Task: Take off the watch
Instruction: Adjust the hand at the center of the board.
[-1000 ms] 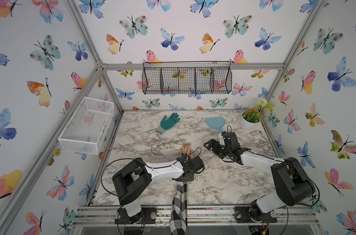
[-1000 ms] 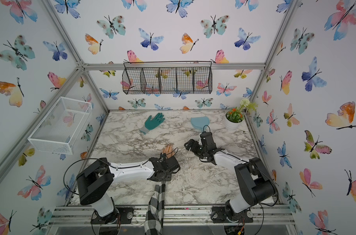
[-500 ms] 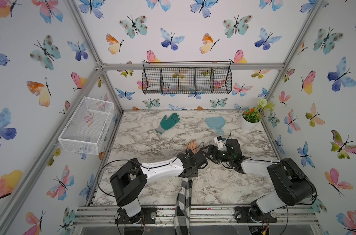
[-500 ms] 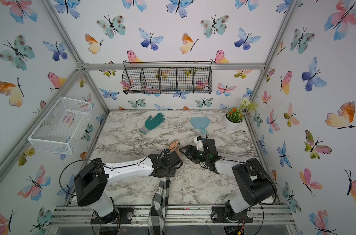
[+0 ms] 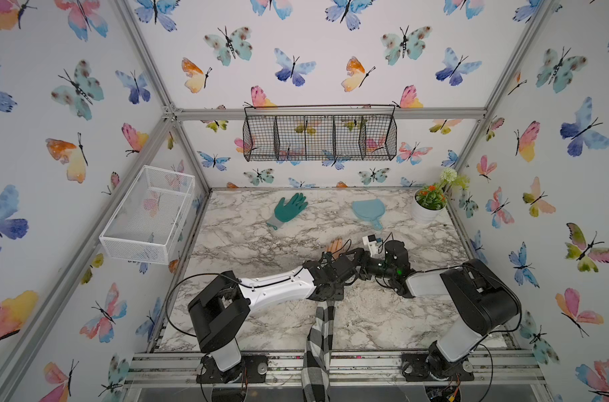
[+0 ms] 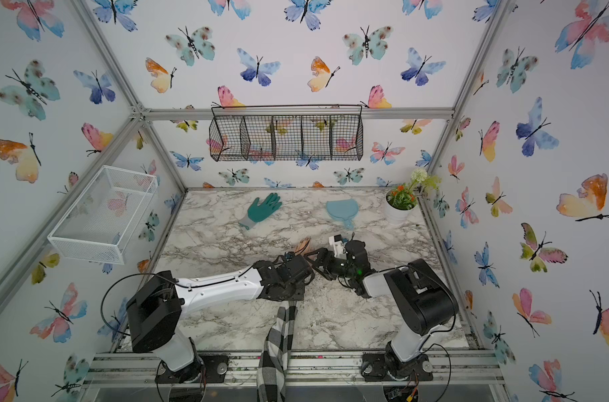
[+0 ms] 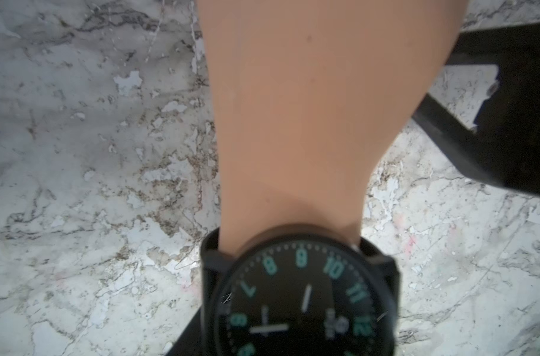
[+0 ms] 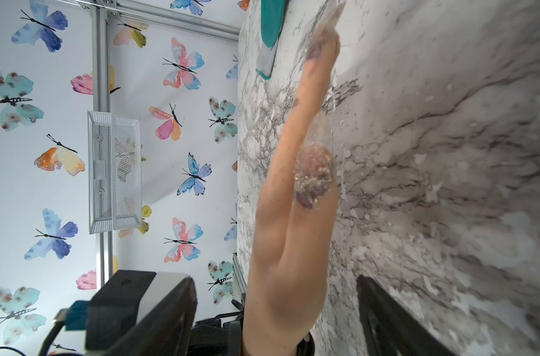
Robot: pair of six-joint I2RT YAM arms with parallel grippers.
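The right gripper (image 8: 274,279) stands released, one jaw on each side of the mannequin hand (image 8: 287,246), with no squeeze on it yet. The likely step is to steady that hand. It would go best with the jaws closing squarely across the palm, clear of the thin fingers, and only firm enough to stop the hand rolling on the marble table (image 5: 261,243). The left gripper (image 5: 330,269) sits over the wrist, but its fingers are out of sight, so I cannot tell whether it is clamped on anything. The watch (image 7: 299,296) is still around the wrist with its dial up, directly beneath the left wrist camera. Any pull on it should run along the forearm toward the fingertips, away from the checked sleeve (image 5: 318,330) — a sideways pull would likely jam the strap. A second ago the right arm hung well apart, over toward the blue dustpan (image 5: 368,210) — it has since swung in to straddle the hand, while the left arm and the hand have shifted slightly toward it.
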